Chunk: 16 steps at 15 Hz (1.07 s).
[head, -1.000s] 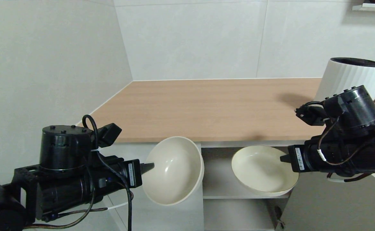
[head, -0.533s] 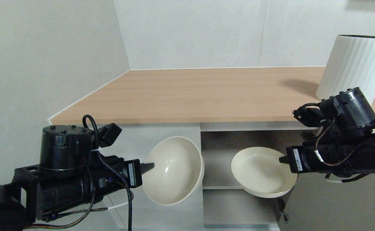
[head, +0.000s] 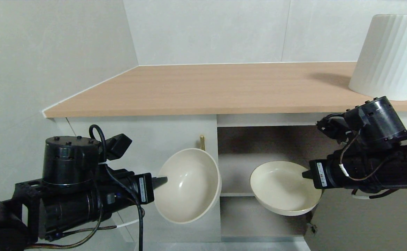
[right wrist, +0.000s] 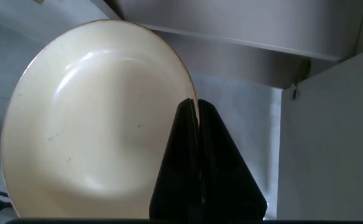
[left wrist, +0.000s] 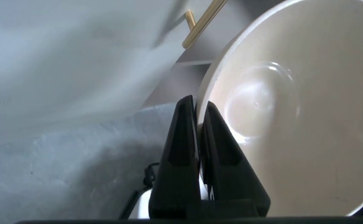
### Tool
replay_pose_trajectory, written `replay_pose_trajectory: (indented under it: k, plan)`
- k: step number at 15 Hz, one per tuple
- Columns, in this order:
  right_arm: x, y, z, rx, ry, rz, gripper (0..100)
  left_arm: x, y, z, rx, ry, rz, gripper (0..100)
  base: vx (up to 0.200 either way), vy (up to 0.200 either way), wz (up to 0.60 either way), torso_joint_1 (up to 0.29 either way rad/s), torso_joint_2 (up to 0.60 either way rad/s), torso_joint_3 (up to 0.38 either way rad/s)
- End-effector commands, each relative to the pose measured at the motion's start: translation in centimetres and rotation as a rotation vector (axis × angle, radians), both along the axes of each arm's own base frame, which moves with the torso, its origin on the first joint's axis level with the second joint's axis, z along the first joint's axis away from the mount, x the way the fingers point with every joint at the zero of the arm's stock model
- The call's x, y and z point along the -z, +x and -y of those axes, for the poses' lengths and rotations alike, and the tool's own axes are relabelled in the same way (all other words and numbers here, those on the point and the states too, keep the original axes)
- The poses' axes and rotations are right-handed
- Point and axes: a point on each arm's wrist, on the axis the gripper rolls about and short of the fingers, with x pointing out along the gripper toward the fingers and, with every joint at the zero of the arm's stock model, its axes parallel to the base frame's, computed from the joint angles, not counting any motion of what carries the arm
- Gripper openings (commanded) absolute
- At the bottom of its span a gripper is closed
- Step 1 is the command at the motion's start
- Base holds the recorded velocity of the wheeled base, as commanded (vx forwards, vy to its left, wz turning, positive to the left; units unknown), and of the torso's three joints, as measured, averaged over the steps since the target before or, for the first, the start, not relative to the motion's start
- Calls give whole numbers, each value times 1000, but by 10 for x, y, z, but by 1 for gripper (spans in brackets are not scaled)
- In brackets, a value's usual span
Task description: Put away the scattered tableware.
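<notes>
As left gripper [head: 163,180] pinches bowl [head: 189,188], right gripper [head: 305,173] dish [head: 280,188], head view adds countertop [head: 207,87].

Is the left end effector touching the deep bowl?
Touching. In the left wrist view the left end effector pinches the deep bowl by its rim, a finger on each side, no gap.

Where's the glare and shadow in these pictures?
Head view: glare spot inside the deep bowl; the ribbed container shadows the countertop to its left; the open cabinet is dim. Left wrist view: bright streaks in that bowl. Right wrist view: soft sheen on the shallow dish.
</notes>
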Motion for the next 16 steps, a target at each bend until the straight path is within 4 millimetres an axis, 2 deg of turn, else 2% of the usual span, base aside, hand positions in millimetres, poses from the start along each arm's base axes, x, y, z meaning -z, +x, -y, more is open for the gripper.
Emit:
replay_pose_trajectory:
  k: [1, 3, 6, 10, 13, 16]
  plan:
    - [1, 1, -1, 0, -2, -4, 0, 0, 0, 0, 0, -1, 1, 0, 0, 0, 0, 0, 0, 0]
    - [6, 3, -2, 0, -11, -20, 0, 0, 0, 0, 0, -1, 1, 0, 0, 0, 0, 0, 0, 0]
    - [27, 14, -12, -13, -72, -75, 0, 0, 0, 0, 0, -1, 1, 0, 0, 0, 0, 0, 0, 0]
    - [73, 32, -29, -29, -150, -206, 0, -1, 0, 0, 0, -1, 2, 0, 0, 0, 0, 0, 0, 0]
    - [103, 55, -43, -11, -106, -162, 0, 0, 0, 0, 1, -1, 0, 0, 0, 0, 0, 0, 0, 0]
    - [129, 70, -49, 25, -79, -158, 0, 0, 0, 0, 1, -1, 0, 0, 0, 0, 0, 0, 0, 0]
